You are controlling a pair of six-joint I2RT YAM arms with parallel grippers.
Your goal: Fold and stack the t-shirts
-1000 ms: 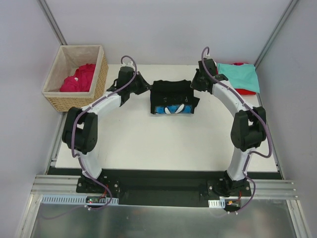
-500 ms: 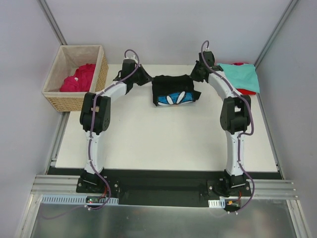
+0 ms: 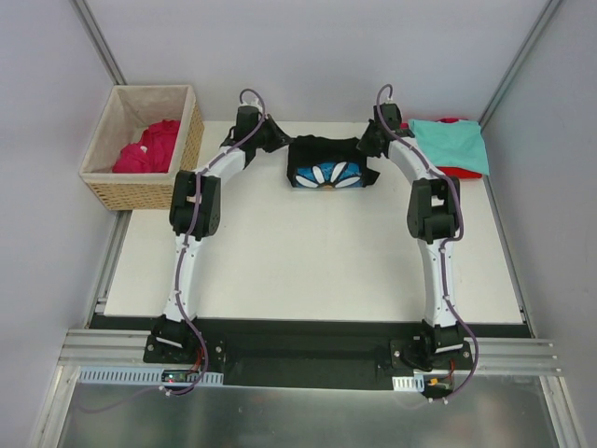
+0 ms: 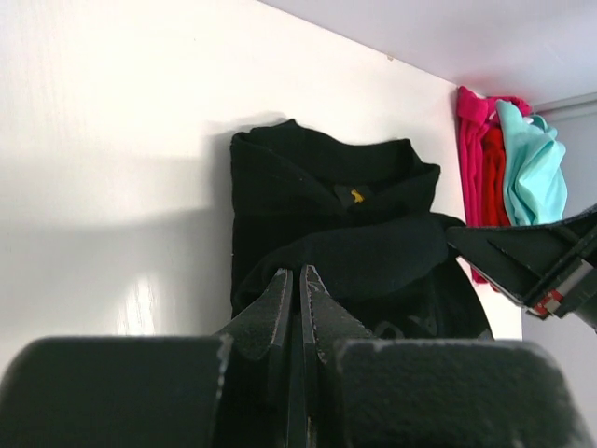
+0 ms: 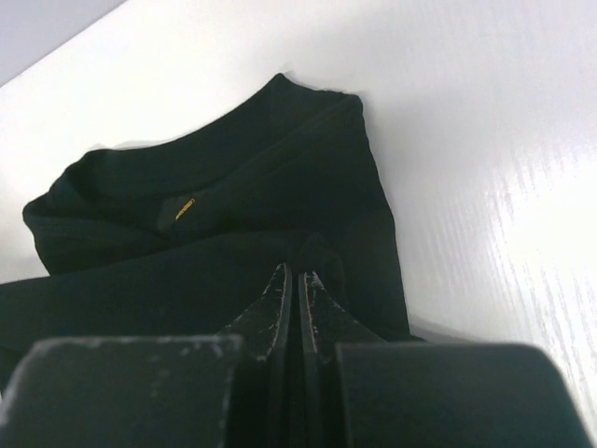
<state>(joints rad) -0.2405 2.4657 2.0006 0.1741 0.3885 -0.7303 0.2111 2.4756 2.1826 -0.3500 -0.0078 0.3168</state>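
Black t-shirt [image 3: 326, 149] between two outstretched arms [image 3: 191, 201]

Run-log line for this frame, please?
step: folding black t-shirt | left gripper: shut on black t-shirt | right gripper: shut on black t-shirt | teal t-shirt: atop stack, far right | pink t-shirt: in basket

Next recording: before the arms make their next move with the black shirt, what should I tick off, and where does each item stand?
1. Left gripper clamped on the black flower-print cloth t-shirt: ok.
2. Right gripper clamped on the same shirt: ok.
3. Shirt level between the grippers in the top view: ok.
4. Held layer flat: not ok, it humps above the collar part.
5. Pile topped by the teal cloth t-shirt lies flat at the far right: ok.
6. Woven wicker basket emptied: not ok, a crimson-pink cloth t-shirt lies inside.
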